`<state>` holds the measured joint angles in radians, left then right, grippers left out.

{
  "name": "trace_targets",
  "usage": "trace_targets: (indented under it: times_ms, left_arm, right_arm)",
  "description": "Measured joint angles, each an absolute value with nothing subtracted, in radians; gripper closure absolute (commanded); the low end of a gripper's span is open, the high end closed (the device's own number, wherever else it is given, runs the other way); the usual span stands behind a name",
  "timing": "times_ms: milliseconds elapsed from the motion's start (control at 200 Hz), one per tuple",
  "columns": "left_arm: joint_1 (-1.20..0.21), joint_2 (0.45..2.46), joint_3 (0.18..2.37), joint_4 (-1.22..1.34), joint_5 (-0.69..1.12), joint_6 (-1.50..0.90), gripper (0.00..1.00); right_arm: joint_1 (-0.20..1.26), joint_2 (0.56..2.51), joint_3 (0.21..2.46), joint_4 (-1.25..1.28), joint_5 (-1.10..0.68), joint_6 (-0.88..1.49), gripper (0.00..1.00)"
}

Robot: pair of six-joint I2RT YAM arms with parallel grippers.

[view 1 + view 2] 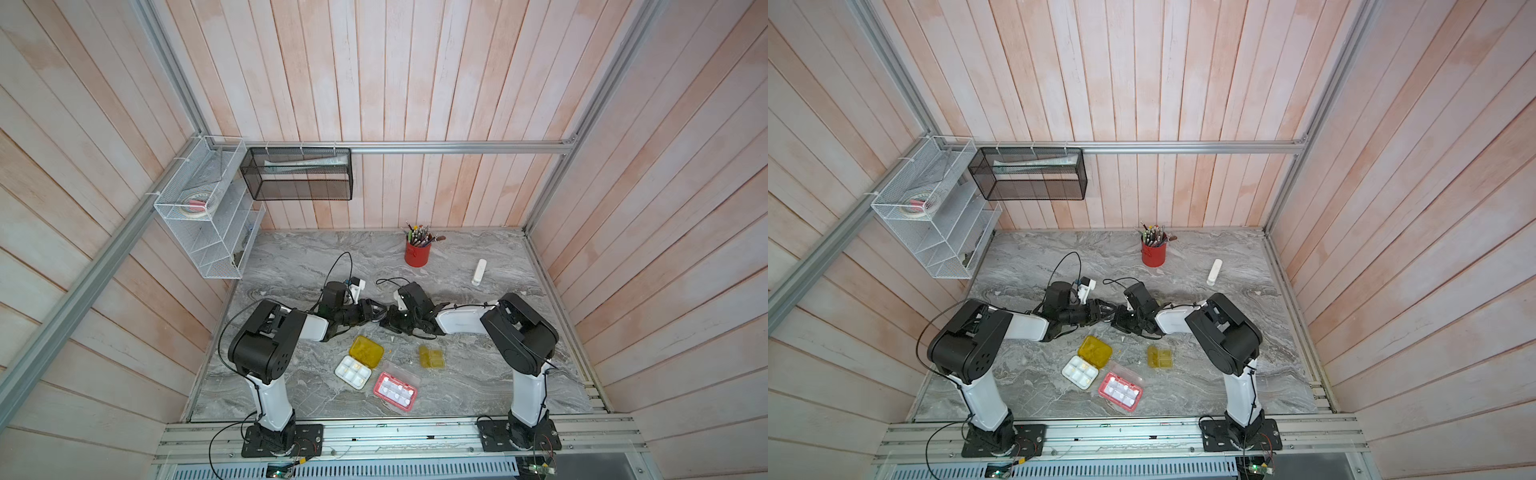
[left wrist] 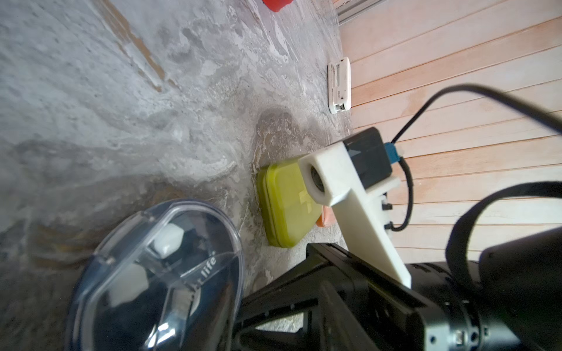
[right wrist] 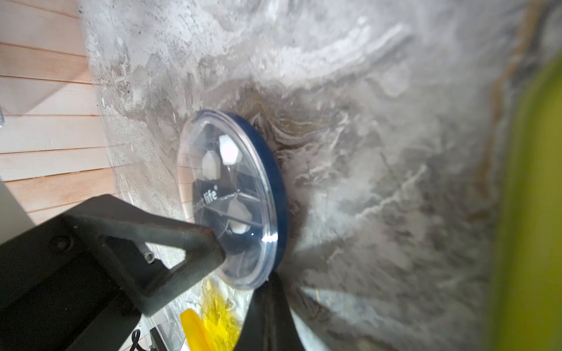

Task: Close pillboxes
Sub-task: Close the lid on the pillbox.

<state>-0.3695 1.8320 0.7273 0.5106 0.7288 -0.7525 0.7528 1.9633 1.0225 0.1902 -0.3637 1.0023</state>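
Observation:
The round dark pillbox (image 3: pixel 234 197) lies flat on the marble with its clear lid on top; both arms hide it in both top views. One finger (image 3: pixel 200 240) of my left gripper (image 1: pixel 376 311) rests on the lid, jaws partly apart. My right gripper (image 3: pixel 267 291) is shut, tips against the box's rim. A lime-olive pillbox (image 2: pixel 282 206) sits shut beside an orange one (image 2: pixel 324 220). Nearer the front lie the yellow pillbox (image 1: pixel 366 351), open with its white tray showing, the pink-red pillbox (image 1: pixel 395 390), also open, and a small olive pillbox (image 1: pixel 431 356).
A red cup of pencils (image 1: pixel 417 251) stands at the back. A slim white stick (image 1: pixel 478 272) lies at the back right. A white wire rack (image 1: pixel 203 216) and a black mesh basket (image 1: pixel 297 174) hang on the wall at the left.

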Motion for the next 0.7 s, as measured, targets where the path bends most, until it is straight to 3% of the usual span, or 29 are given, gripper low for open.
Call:
trace_targets:
  times_ms: [355, 700]
  left_arm:
    - [-0.339, 1.673, 0.776, 0.362, 0.713, -0.744, 0.5]
    - [-0.243, 1.428, 0.772, 0.198, 0.672, -0.71, 0.5]
  right_arm:
    - [0.753, 1.893, 0.992, 0.182, -0.352, 0.977, 1.0]
    - [0.75, 1.672, 0.992, 0.138, -0.296, 0.832, 0.98]
